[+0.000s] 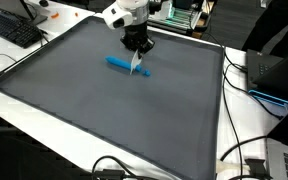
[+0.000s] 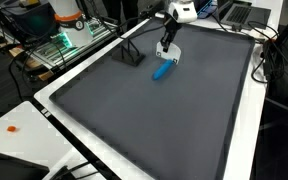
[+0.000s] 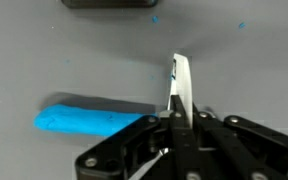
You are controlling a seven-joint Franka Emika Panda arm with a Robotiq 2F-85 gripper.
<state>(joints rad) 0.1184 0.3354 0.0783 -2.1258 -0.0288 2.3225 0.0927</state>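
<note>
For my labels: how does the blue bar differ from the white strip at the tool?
The blue bar is thick and bright blue; the white strip is thin and white. The blue bar lies free on the grey mat; the white strip juts from the tool, apparently clamped. Both are elongated.

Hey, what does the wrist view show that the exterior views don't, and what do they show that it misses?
Only the wrist view: tiny blue specks on the mat and blue marks on the white strip. Only the exterior views: the keyboard, the white arm and the mat's full outline. Both: the blue bar, the mat, and the white strip pinched in the fingers.
</note>
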